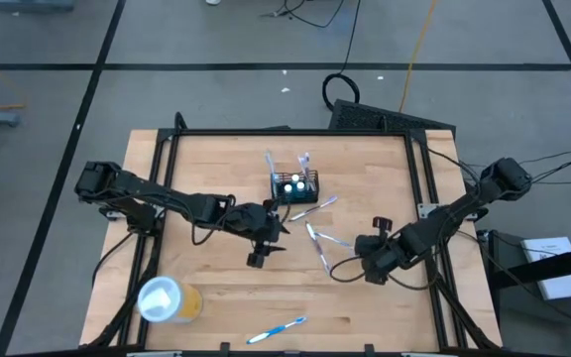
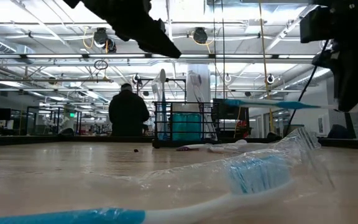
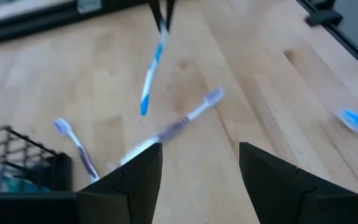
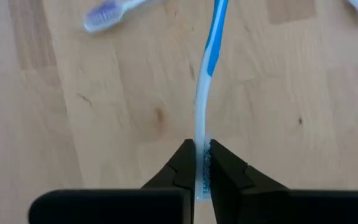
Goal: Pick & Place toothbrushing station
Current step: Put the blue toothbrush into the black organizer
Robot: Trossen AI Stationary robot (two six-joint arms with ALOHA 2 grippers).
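The toothbrush (image 1: 276, 330) count is coming to at least five, poss. six: two are standing in the holder and the rest are lying on or hanging over the table. The table (image 1: 216, 159) is also carrying one wire-mesh toothbrushing station (image 1: 296, 185) and one yellow cup (image 1: 167, 298) w/ white lid. Two robot arms (image 1: 167, 198) are reaching in, and one person (image 2: 128, 112) is standing in the bkgd.

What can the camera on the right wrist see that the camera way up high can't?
Only the right wrist view shows the right gripper pinched shut on a blue and white toothbrush. Only the high view shows the black wire holder, the yellow cup and the left gripper. Both show a purple toothbrush lying on the wooden table.
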